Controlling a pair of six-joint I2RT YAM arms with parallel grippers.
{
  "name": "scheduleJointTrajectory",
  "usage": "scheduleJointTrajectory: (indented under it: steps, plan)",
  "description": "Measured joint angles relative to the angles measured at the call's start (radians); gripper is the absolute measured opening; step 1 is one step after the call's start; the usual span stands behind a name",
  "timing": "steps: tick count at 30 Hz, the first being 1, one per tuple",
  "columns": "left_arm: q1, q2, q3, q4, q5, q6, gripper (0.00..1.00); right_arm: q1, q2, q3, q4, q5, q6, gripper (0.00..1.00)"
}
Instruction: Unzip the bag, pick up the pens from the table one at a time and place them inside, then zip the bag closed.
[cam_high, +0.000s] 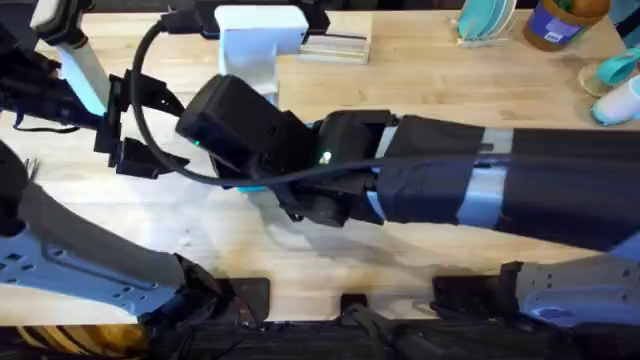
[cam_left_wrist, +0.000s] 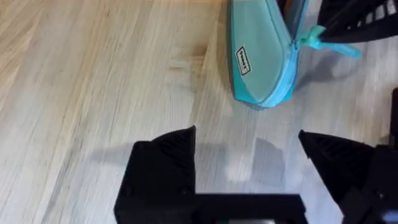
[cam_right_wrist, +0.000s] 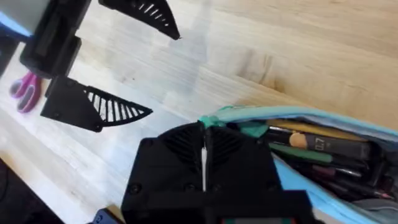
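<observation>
The teal bag (cam_left_wrist: 261, 56) lies on the table (cam_left_wrist: 93, 93), and the overhead view shows just a sliver of it (cam_high: 250, 186) beneath the right arm. My right gripper (cam_right_wrist: 204, 134) is shut on the bag's teal zipper pull (cam_left_wrist: 318, 40) at the bag's end. The zipper stands open there, and a dark pen (cam_right_wrist: 323, 144) and a green pen (cam_right_wrist: 305, 157) lie inside among other dark items. My left gripper (cam_left_wrist: 249, 155) hovers open over bare wood a short way from that end of the bag, holding nothing. From above, the left gripper (cam_high: 150, 128) sits left of the right wrist.
Pink-handled scissors (cam_right_wrist: 25, 90) lie on the table beyond the left gripper. A white box (cam_high: 255, 40) stands at the back centre, and cups and a jar (cam_high: 560, 20) stand at the back right. The right arm (cam_high: 480, 185) stretches across the middle.
</observation>
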Motion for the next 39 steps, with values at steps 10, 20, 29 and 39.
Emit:
scheduleJointTrajectory:
  steps: [10,20,29,39]
  plan:
    - [0.0,0.0,0.0,-0.029,0.022,0.0,0.993,-0.021,-0.013,0.0,-0.004,-0.006,0.0,0.03]
    - [-0.009,0.0,-0.093,-0.05,0.095,0.0,0.993,-0.043,-0.015,0.0,-0.004,-0.006,0.0,0.03]
    - [-0.023,0.0,-0.177,-0.029,0.103,0.0,0.993,-0.049,-0.019,0.0,0.004,-0.005,-0.001,0.029]
    - [-0.023,0.0,-0.177,-0.025,0.103,0.0,0.993,-0.049,-0.037,0.0,0.004,-0.002,-0.005,0.03]
